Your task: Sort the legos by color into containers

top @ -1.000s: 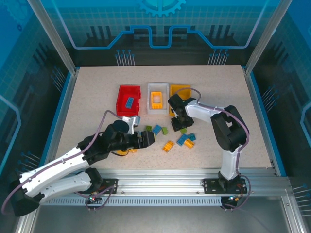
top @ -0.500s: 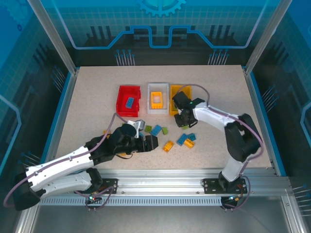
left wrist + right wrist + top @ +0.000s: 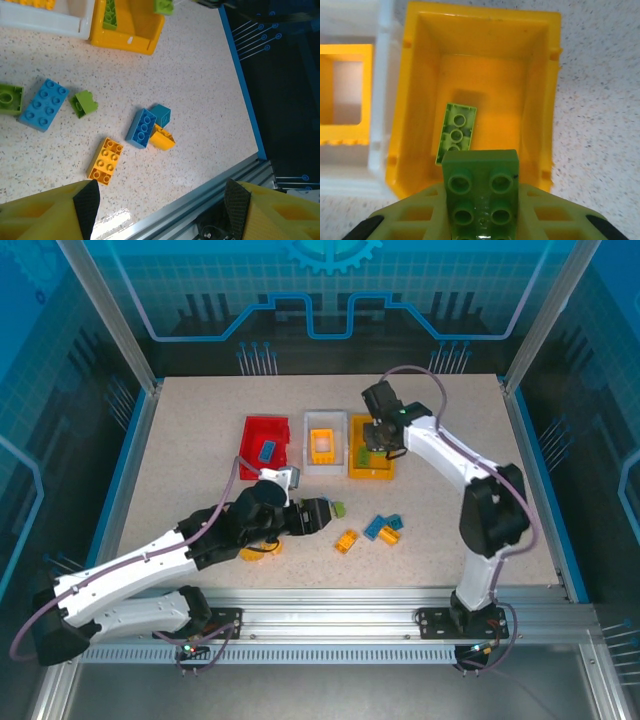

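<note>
Green lego (image 3: 481, 192) above yellow bin (image 3: 480, 30)

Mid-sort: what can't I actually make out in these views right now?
- Top view: the right gripper covers part of the yellow bin.
- Top view: the left arm overhangs an orange-yellow brick.
- Right wrist: the held green brick runs off the bottom edge.
- Left wrist: a loose green brick is cut by the left edge.

**White shells, black joints**

Left arm (image 3: 130, 575) and right arm (image 3: 450, 455): white link covers, black joints, a lavender cable (image 3: 415, 370) behind each tool. Left tool (image 3: 160, 210): yellow fingers (image 3: 40, 215), black pads (image 3: 86, 204). Right tool (image 3: 481, 220): ribbed pale-yellow fingers (image 3: 410, 225).
</note>
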